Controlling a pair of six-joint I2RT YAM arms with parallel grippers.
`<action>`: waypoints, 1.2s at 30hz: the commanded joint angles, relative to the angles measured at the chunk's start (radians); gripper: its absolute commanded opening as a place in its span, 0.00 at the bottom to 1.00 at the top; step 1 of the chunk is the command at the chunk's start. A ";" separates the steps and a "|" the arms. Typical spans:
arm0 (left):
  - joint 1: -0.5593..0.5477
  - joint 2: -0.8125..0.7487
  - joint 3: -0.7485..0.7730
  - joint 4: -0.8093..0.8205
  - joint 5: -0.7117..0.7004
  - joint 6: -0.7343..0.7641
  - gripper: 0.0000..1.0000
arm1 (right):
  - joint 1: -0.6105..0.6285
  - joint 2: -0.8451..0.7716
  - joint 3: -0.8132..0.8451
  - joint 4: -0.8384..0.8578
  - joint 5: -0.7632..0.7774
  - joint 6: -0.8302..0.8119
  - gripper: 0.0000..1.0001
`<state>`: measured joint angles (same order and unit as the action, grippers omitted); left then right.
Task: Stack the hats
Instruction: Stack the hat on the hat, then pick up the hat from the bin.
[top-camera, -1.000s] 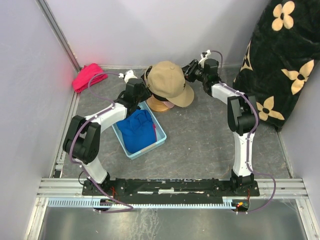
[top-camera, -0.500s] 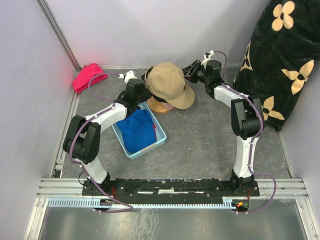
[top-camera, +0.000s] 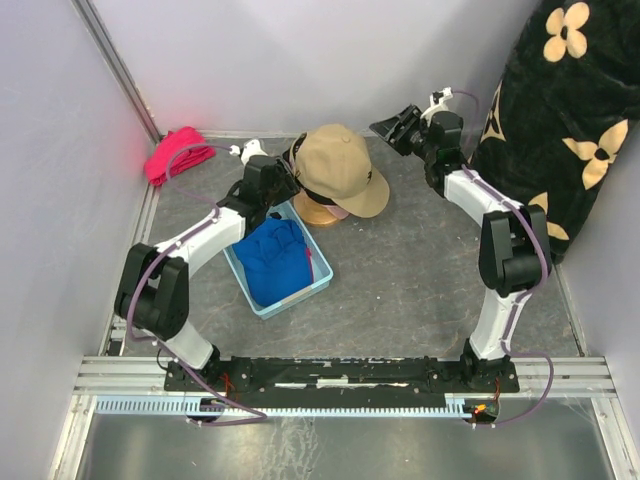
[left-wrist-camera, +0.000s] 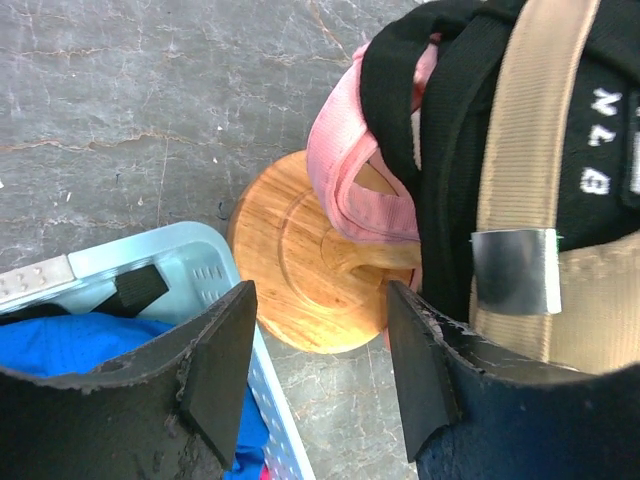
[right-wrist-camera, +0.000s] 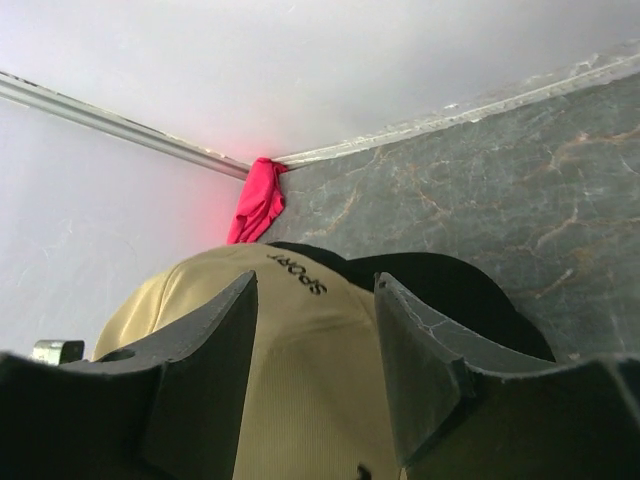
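A tan cap tops a stack on the wooden stand. Under it are a black cap and a light pink cap. The tan cap's back strap and metal buckle face my left gripper. A blue cap lies in the light blue bin. My left gripper is open and empty beside the stack's left side, its jaws over the stand's base. My right gripper is open and empty, behind and right of the tan cap, apart from it.
A red-pink cloth bundle lies in the back left corner. A large black bag with cream flowers fills the right side. Walls close the back and left. The bin's rim sits right next to the stand.
My right gripper has drawn back and to the right, away from the tan cap, which stays on the stack. My left gripper has barely moved.
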<state>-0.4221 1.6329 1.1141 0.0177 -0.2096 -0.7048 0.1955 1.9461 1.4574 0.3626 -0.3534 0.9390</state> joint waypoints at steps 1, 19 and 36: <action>-0.004 -0.116 -0.014 -0.005 -0.023 0.037 0.63 | 0.002 -0.149 -0.071 -0.015 0.049 -0.074 0.59; -0.004 -0.351 -0.261 -0.166 -0.105 0.129 0.66 | 0.154 -0.669 -0.326 -0.336 0.202 -0.344 0.62; -0.005 -0.219 -0.260 -0.236 -0.136 0.146 0.68 | 0.270 -0.788 -0.481 -0.343 0.303 -0.367 0.61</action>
<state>-0.4232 1.3933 0.8455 -0.2169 -0.3214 -0.5983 0.4393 1.2022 0.9840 0.0036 -0.1123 0.6052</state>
